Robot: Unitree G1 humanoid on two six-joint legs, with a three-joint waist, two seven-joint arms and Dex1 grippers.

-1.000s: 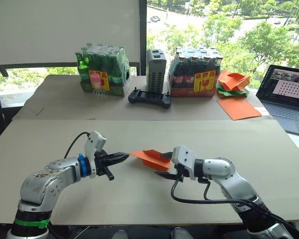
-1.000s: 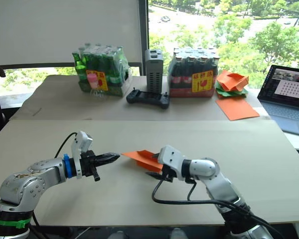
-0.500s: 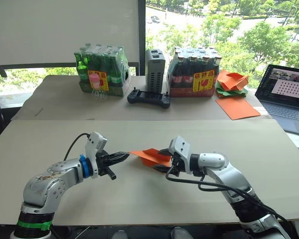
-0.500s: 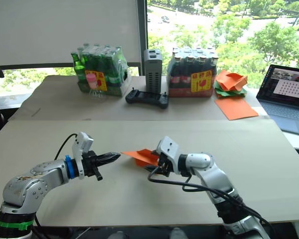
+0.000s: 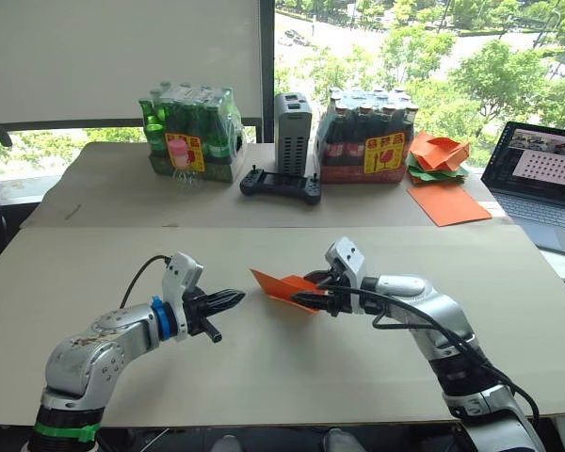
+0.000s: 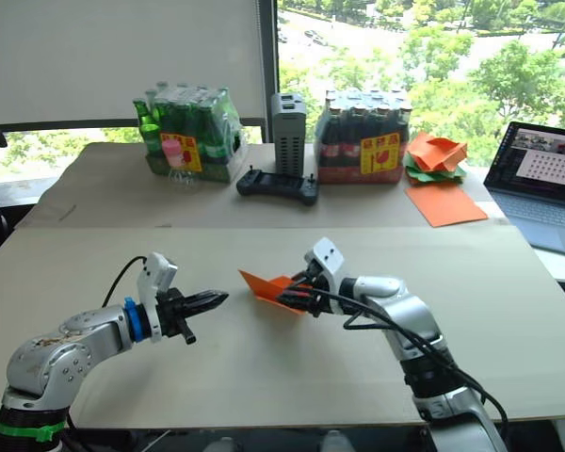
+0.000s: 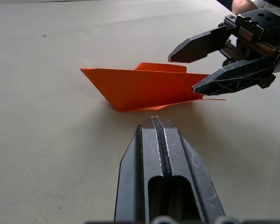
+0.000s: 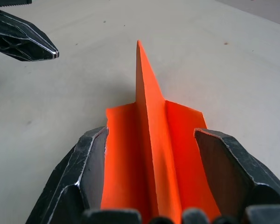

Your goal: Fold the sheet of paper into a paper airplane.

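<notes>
The paper airplane (image 5: 284, 286) sits on the bench (image 5: 264, 377), nose toward the left gripper (image 5: 234, 299). The right gripper (image 5: 306, 290) has its 2 fingers (image 8: 86, 172) spread around the tail, not clamped. Left fingers (image 7: 163, 172) are pressed together, empty, just short of the nose.
</notes>
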